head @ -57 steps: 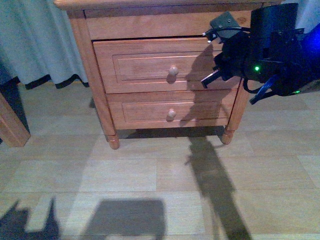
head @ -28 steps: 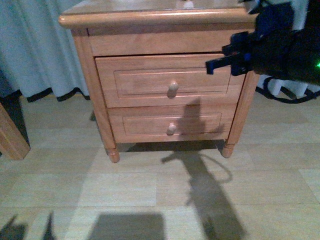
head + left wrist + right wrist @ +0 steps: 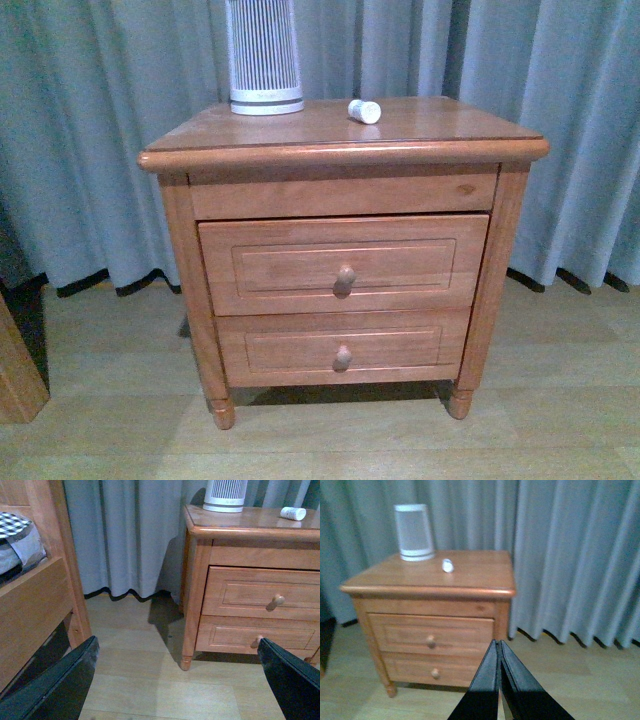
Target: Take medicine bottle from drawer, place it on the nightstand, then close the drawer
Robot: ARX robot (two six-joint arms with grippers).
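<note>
The medicine bottle (image 3: 365,110) lies on its side on top of the nightstand (image 3: 440,150), to the right of the white tower. The wrist views show the medicine bottle (image 3: 293,513) (image 3: 448,565) there too. The drawer (image 3: 290,265) has its front pushed in, level with the lower drawer's front, and its round knob (image 3: 344,279) faces me. My left gripper (image 3: 176,641) hangs open low over the floor, left of the nightstand (image 3: 240,527), with nothing between its fingers. My right gripper (image 3: 498,642) is shut and empty, well back from the nightstand (image 3: 475,577). Neither arm shows in the front view.
A white ribbed tower appliance (image 3: 264,55) stands at the back left of the top. Grey curtains (image 3: 580,120) hang behind. A wooden bed frame (image 3: 35,600) with checked bedding stands left of the nightstand. The lower drawer (image 3: 290,350) is pushed in. The wood floor (image 3: 150,690) lies in front.
My right arm, which was in front of the upper drawer's right side, has pulled out of the front view. The front view has tilted up and now takes in the nightstand's top.
</note>
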